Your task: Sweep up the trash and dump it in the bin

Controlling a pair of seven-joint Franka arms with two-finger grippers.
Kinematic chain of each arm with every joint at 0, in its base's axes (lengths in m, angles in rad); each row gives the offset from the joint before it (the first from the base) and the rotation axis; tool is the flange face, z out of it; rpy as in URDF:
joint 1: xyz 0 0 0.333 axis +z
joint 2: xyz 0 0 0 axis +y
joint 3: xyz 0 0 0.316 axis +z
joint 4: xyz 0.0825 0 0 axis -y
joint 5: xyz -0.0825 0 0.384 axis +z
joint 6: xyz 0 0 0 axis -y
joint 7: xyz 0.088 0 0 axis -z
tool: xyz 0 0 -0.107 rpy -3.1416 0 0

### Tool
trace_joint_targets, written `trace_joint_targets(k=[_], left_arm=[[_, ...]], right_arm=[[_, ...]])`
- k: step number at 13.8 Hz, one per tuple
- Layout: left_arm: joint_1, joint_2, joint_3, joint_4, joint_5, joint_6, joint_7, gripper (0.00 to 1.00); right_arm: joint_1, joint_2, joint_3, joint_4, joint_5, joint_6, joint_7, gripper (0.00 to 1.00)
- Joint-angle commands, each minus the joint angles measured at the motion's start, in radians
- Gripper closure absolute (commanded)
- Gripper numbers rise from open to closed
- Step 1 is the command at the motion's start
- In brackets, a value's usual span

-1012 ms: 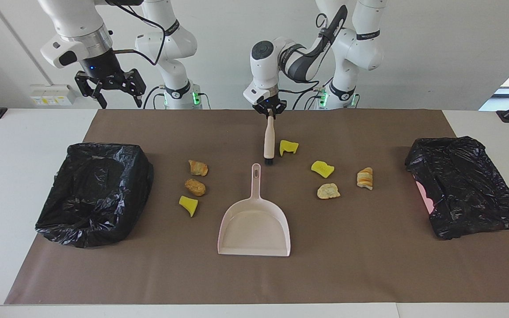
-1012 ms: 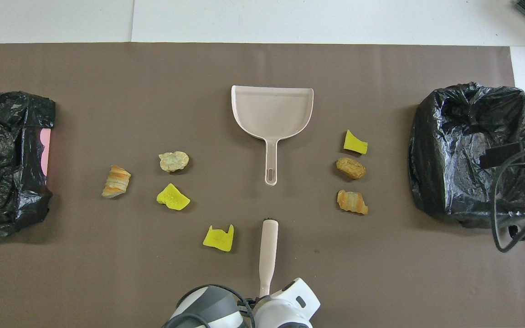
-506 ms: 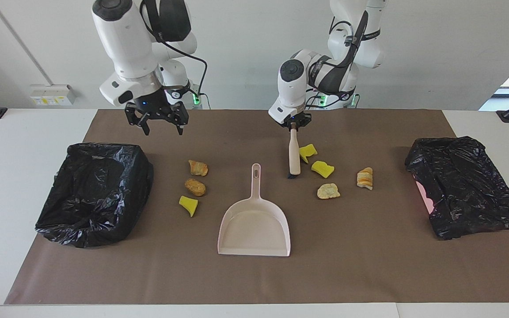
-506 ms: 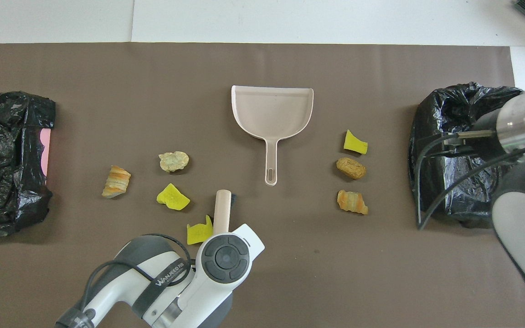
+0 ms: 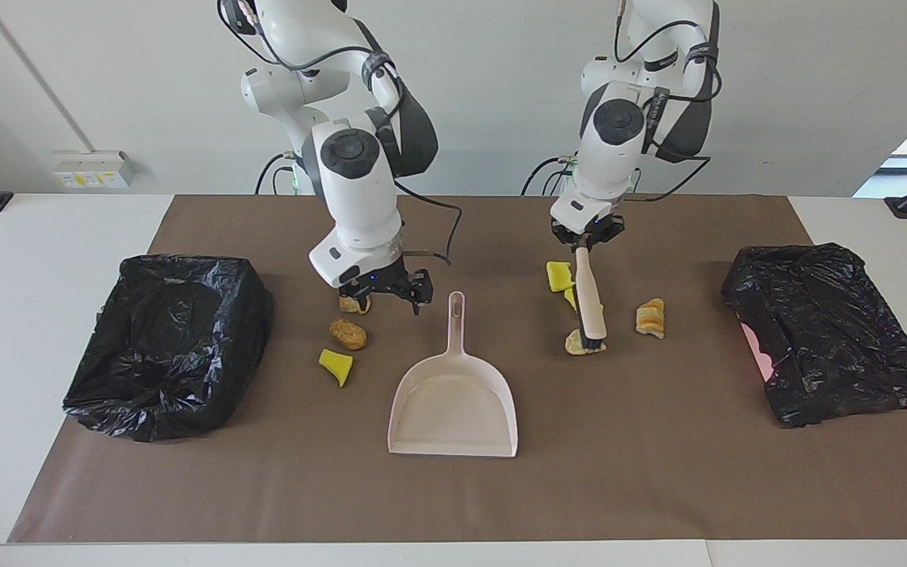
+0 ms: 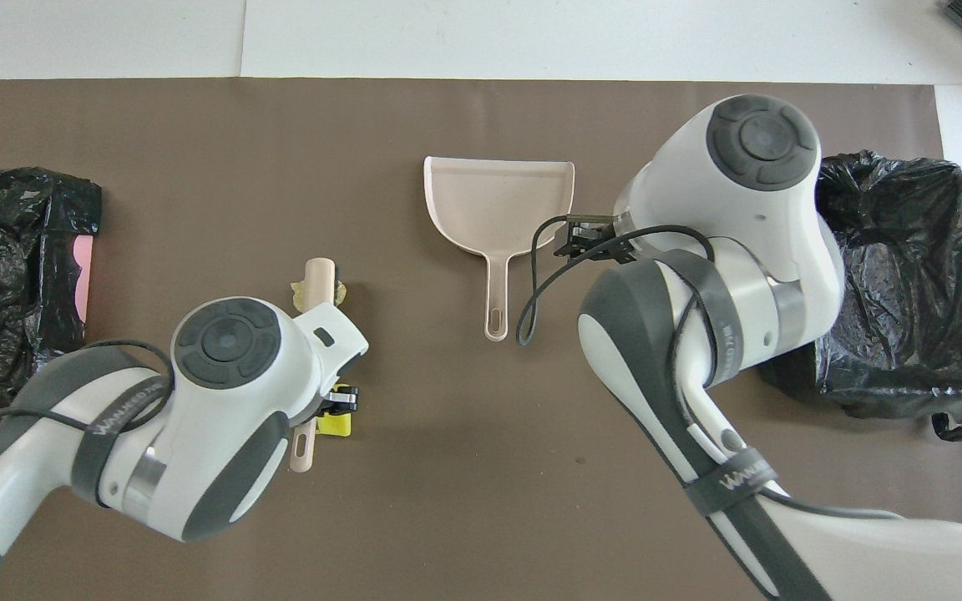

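Facing view, left to right. Black-lined bin (image 5: 166,344) at frame left. Right end effector (image 5: 385,293) left of centre, fingers spread, well above a brown trash lump (image 5: 353,302); another lump (image 5: 348,333) and yellow wedge (image 5: 336,366) just below. Dustpan (image 5: 453,398) at centre on the table (image 5: 658,472). Left end effector (image 5: 586,240) pinches brush (image 5: 590,299), bristles at a pale lump (image 5: 577,344); yellow wedge (image 5: 557,276) beside the handle, striped pastry (image 5: 650,317) right of it. Second bin (image 5: 827,331) at frame right.

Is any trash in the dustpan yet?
No, in the facing view the dustpan is bare inside and every visible trash piece lies on the brown mat.
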Motion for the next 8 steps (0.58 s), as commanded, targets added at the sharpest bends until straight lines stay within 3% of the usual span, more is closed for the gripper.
trace_joint_targets(k=[1, 3, 5, 8], left_arm=[[0.126, -0.009, -0.014, 0.0, 0.015, -0.012, 0.033, 1.0], [0.236, -0.006, -0.012, -0.006, 0.013, 0.0, 0.145, 1.0], [0.339, -0.005, -0.012, -0.021, 0.015, 0.032, 0.235, 1.0], [0.405, 0.001, -0.012, -0.068, 0.043, 0.087, 0.242, 1.0]], right_arm=[[0.046, 0.084, -0.003, 0.063, 0.022, 0.05, 0.071, 0.0], [0.087, 0.113, -0.002, 0.051, 0.03, 0.143, 0.091, 0.0], [0.123, 0.115, -0.002, 0.015, 0.028, 0.157, 0.09, 0.0], [0.134, 0.092, -0.002, -0.052, 0.028, 0.16, 0.059, 0.0]])
